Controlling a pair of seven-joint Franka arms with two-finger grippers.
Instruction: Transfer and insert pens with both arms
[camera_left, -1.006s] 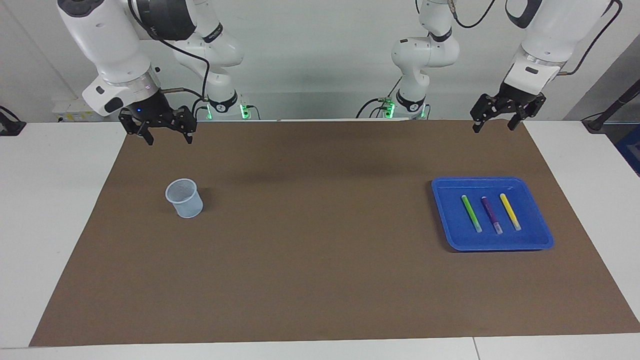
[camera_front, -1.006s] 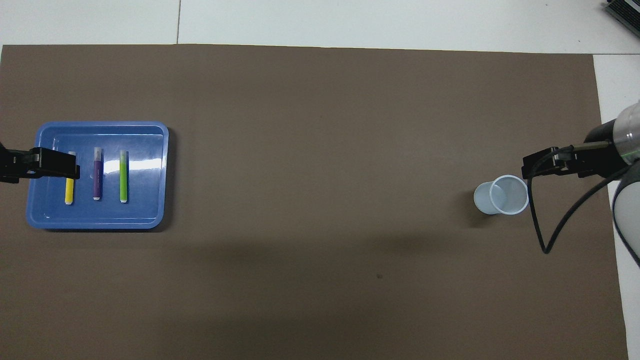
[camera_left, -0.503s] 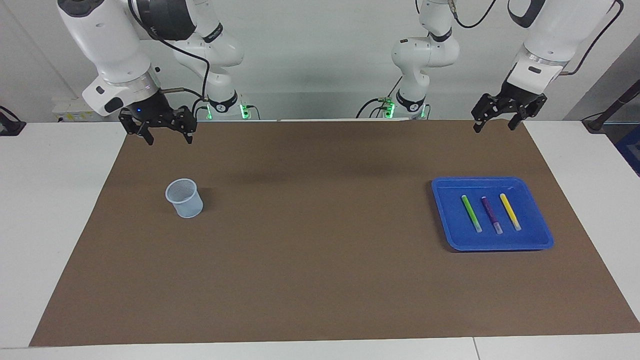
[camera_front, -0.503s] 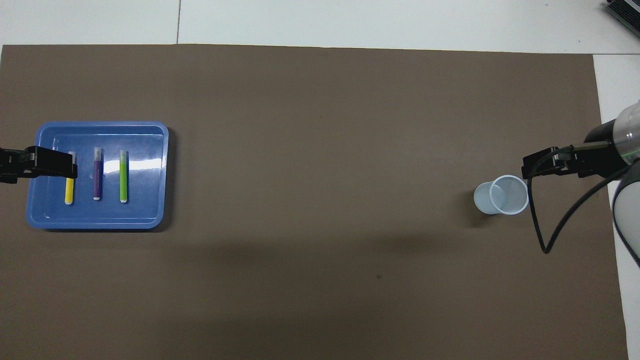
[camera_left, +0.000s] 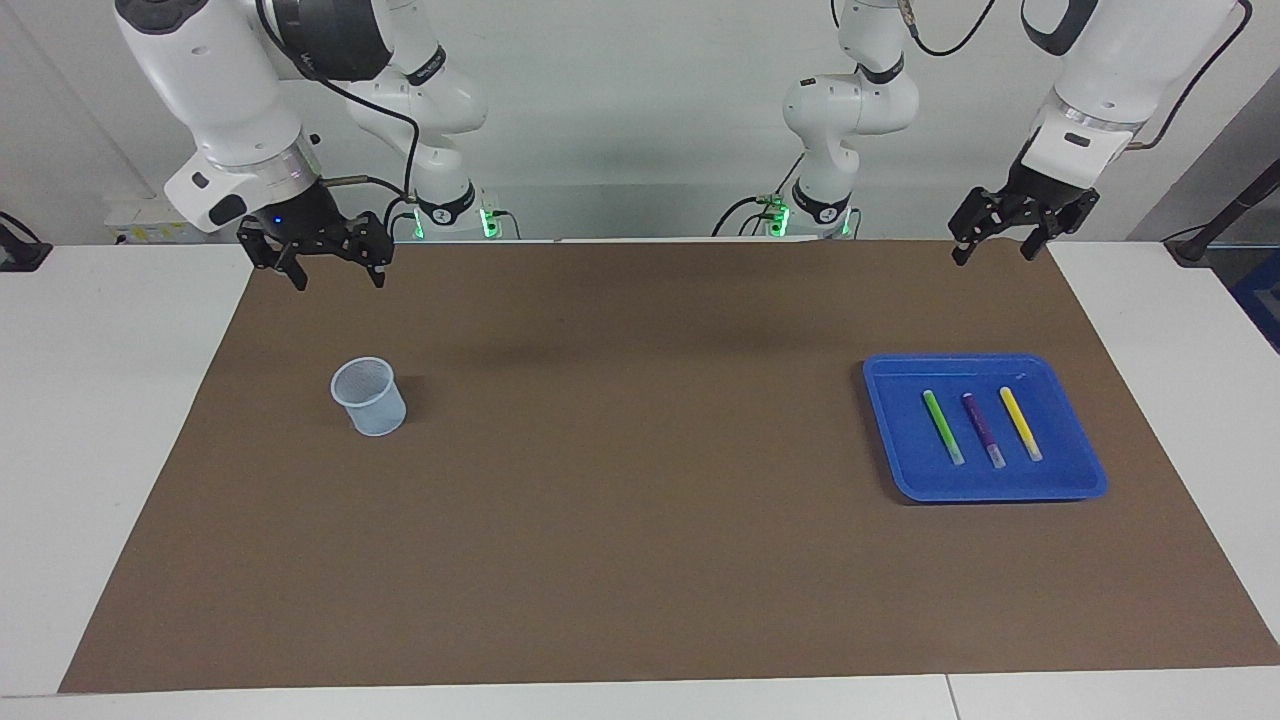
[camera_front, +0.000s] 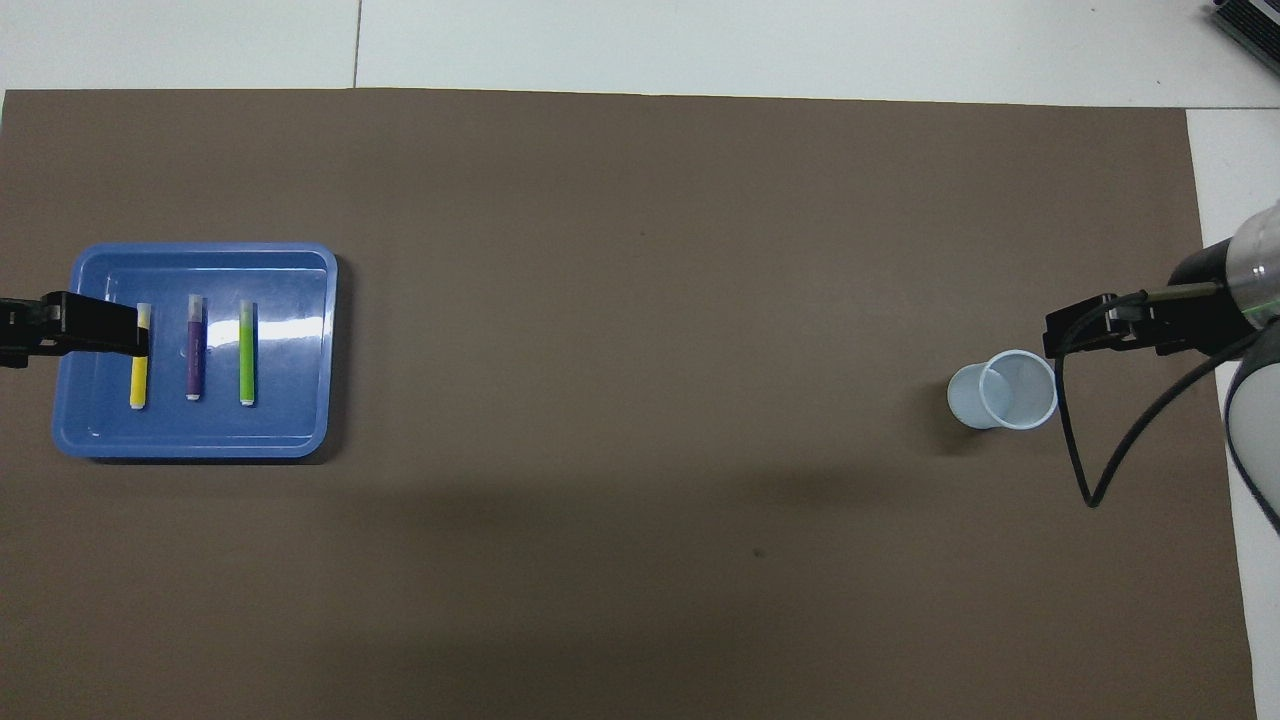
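Three pens lie side by side in a blue tray (camera_left: 900, 440) toward the left arm's end: green (camera_left: 942, 427), purple (camera_left: 983, 430), yellow (camera_left: 1021, 424). The overhead view shows the tray (camera_front: 295, 290) with the green pen (camera_front: 247, 353), purple pen (camera_front: 195, 350) and yellow pen (camera_front: 139, 375). My left gripper (camera_left: 991, 258) hangs open and empty, high in the air and clear of the pens. From overhead the left gripper (camera_front: 120, 335) overlaps the tray's edge and the yellow pen's end. My right gripper (camera_left: 339, 283) is open and empty, raised beside a pale cup (camera_left: 369, 397).
The pale translucent cup (camera_front: 1005, 390) stands upright on the brown mat (camera_left: 640, 480) toward the right arm's end, with the right gripper (camera_front: 1075, 335) and its black cable beside it. Two smaller white robot bases with green lights stand at the robots' edge of the table.
My left gripper has drifted a little toward the left arm's end of the table. The right gripper, pens, tray and cup have not moved.
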